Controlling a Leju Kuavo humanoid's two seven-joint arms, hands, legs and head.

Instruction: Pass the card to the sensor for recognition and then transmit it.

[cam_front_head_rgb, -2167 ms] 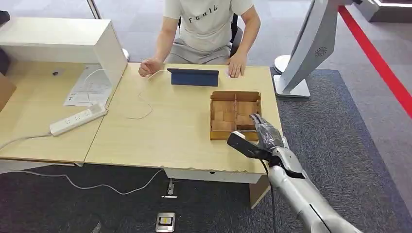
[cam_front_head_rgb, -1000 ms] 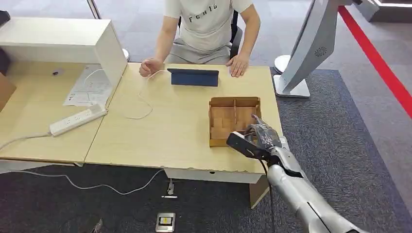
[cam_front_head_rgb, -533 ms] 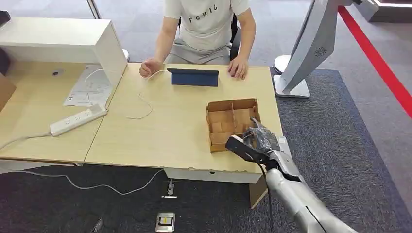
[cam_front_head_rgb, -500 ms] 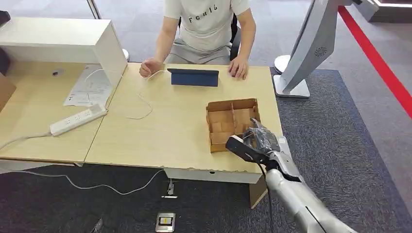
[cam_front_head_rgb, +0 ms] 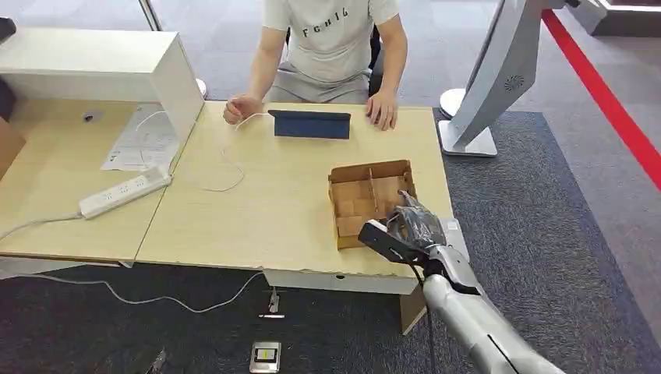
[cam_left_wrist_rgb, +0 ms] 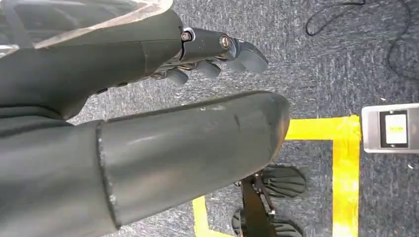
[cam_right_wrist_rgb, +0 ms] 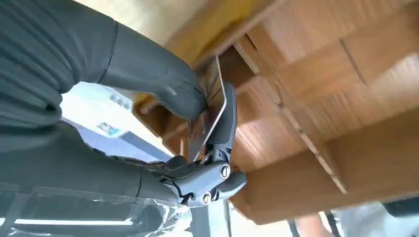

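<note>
Right hand [cam_front_head_rgb: 413,226] down in the near right corner of the wooden divided box [cam_front_head_rgb: 351,199], pinching a thin card [cam_right_wrist_rgb: 213,111] between thumb [cam_right_wrist_rgb: 163,79] and a dark finger [cam_right_wrist_rgb: 225,123], seen close in the right wrist view. Card edge-on, standing among the wooden partitions right at the fingertips; cannot tell whether lifted clear of the compartment floor. Box skewed on the light wooden table [cam_front_head_rgb: 257,202], directly under and around the hand. Beyond the hand, across the table, a dark blue folded stand [cam_front_head_rgb: 310,123], with a seated person [cam_front_head_rgb: 335,47] behind it, both palms on the far edge. Left hand [cam_left_wrist_rgb: 148,113] hanging over dark carpet and yellow floor tape [cam_left_wrist_rgb: 341,163], fingers open, holding nothing.
</note>
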